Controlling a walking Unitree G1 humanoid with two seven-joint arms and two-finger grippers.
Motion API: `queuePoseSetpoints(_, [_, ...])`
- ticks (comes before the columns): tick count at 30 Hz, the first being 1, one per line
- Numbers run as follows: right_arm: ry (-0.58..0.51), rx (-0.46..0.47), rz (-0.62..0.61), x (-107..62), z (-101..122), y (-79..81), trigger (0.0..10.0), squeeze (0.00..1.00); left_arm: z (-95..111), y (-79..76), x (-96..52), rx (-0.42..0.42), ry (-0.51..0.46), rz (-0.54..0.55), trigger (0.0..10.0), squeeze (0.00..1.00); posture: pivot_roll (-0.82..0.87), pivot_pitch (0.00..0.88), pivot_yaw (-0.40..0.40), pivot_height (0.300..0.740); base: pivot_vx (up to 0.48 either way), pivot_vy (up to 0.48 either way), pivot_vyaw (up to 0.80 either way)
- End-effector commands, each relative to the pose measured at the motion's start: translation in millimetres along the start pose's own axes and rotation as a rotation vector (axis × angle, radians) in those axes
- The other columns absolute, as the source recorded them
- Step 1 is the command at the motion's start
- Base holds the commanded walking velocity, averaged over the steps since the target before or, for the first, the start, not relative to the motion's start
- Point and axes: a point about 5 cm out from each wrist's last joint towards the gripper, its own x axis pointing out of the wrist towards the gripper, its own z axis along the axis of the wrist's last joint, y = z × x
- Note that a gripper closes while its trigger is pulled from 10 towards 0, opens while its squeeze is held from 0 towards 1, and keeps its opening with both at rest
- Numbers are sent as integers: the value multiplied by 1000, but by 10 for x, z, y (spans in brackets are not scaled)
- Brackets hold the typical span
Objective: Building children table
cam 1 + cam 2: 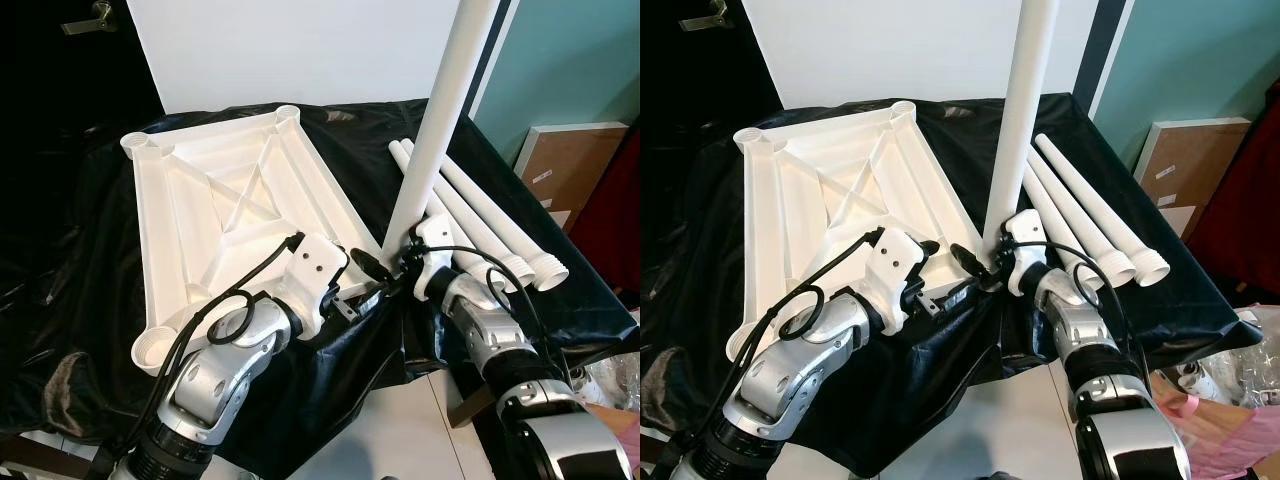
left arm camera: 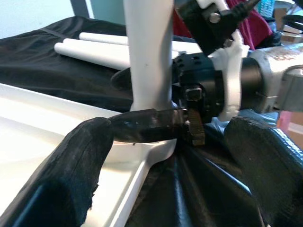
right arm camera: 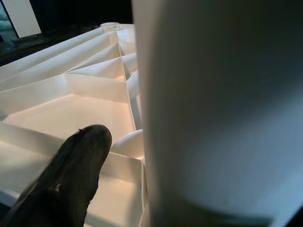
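Left gripper (image 1: pixel 362 275): our fingers spread open, bracing the tabletop (image 1: pixel 230 205) at the surface's near edge.
Right gripper (image 1: pixel 410 262): fingers open around the upright leg (image 1: pixel 440 120).
Advice: we keep it vertical, twisting into the corner socket.
Spare legs (image 1: pixel 480 215): right side.

A black sheet (image 1: pixel 80 250) covers the surface, wrinkled and glossy, hanging over its near edge. Behind it a white board (image 1: pixel 300 50) leans against a dark wall, where a brass door handle (image 1: pixel 90 18) shows. To the right the wall (image 1: pixel 580 60) is teal, with a flat brown panel (image 1: pixel 565 165) leaning against it on the floor. Clear plastic wrap (image 1: pixel 615 375) lies nearby.
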Motion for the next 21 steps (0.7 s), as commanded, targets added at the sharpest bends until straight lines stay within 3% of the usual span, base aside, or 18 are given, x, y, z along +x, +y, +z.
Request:
queuePoseSetpoints(1, [23,-3,18,8,-49,31,10000,0,-24,-40,-8,1,15,-47,10000,0,54,39,-51,740,0,0,0])
queuePoseSetpoints(2, [24,-4,19,18,-51,26,8706,0,-24,-36,-16,0,16,-48,10000,0,56,39,-54,740,0,0,0])
queuePoseSetpoints(3, [24,-7,21,26,-51,25,2902,0,-30,-29,-26,2,18,-47,10000,0,56,35,-56,740,0,0,0])
queuePoseSetpoints(4, [22,-9,24,31,-51,23,2902,0,-34,-24,-33,2,19,-46,10000,0,56,35,-56,740,0,0,0])
queuePoseSetpoints(5, [26,-10,17,29,-61,18,0,0,-45,-20,-39,2,21,-44,10000,0,55,32,-57,740,0,0,0])
queuePoseSetpoints(14, [48,25,-9,-13,-172,20,0,0,-78,-28,-56,-4,28,-39,10000,0,56,18,-61,740,0,0,0])
queuePoseSetpoints(15, [51,35,-23,-23,-194,21,3373,0,-86,-27,-64,-4,30,-39,10000,0,56,13,-59,740,0,0,0])
queuePoseSetpoints(18, [52,41,-33,-30,-209,22,3373,0,-92,-27,-70,-4,31,-38,10000,0,56,13,-59,740,0,0,0])
queuePoseSetpoints(19, [57,54,-60,-38,-234,22,10000,0,-100,-14,-76,-4,34,-35,10000,0,53,3,-56,740,0,0,0])
queuePoseSetpoints(21, [62,67,-87,-45,-255,23,10000,0,-107,-2,-82,-3,37,-31,10000,0,52,0,-58,740,0,0,0])
